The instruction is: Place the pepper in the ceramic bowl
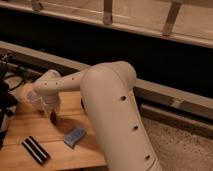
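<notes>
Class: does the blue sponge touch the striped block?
No, the blue sponge lies apart from the striped block; the gripper hangs over the table behind them.

White arm [107,100] over wooden table [25,125], jaws gripping pepper [53,118] just above it, blue sponge [75,136], striped block [36,150] nearby

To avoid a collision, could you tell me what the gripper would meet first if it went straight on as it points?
The gripper, pointing down, has the pepper at its tip; beyond that probably the wooden table, depth unclear.
</notes>
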Robot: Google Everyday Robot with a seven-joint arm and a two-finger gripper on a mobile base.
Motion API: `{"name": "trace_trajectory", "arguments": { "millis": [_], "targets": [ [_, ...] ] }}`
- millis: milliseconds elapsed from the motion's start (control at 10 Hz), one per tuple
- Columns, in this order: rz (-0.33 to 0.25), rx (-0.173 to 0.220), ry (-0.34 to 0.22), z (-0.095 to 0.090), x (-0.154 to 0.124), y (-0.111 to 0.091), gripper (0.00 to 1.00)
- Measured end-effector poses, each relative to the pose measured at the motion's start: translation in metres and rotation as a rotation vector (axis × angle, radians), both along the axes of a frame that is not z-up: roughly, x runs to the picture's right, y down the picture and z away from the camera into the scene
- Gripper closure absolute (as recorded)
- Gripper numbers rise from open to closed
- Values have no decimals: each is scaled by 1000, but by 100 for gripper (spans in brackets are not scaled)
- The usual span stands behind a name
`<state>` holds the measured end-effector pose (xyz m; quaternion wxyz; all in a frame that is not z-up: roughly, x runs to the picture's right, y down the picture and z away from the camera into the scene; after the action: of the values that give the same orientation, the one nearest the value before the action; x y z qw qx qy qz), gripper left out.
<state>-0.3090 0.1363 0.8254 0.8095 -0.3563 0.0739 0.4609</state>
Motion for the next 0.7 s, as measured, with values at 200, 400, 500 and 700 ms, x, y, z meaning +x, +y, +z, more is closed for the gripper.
{"name": "trace_trajectory", "arguments": {
  "millis": [200, 400, 500, 700],
  "targets": [
    [3, 1, -3, -3, -1, -5, 99],
    [49, 10, -59, 0, 4, -12, 99],
    [78, 16, -84, -2, 8, -21, 99],
    [142, 41, -126, -14, 21, -50, 99]
  ]
}}
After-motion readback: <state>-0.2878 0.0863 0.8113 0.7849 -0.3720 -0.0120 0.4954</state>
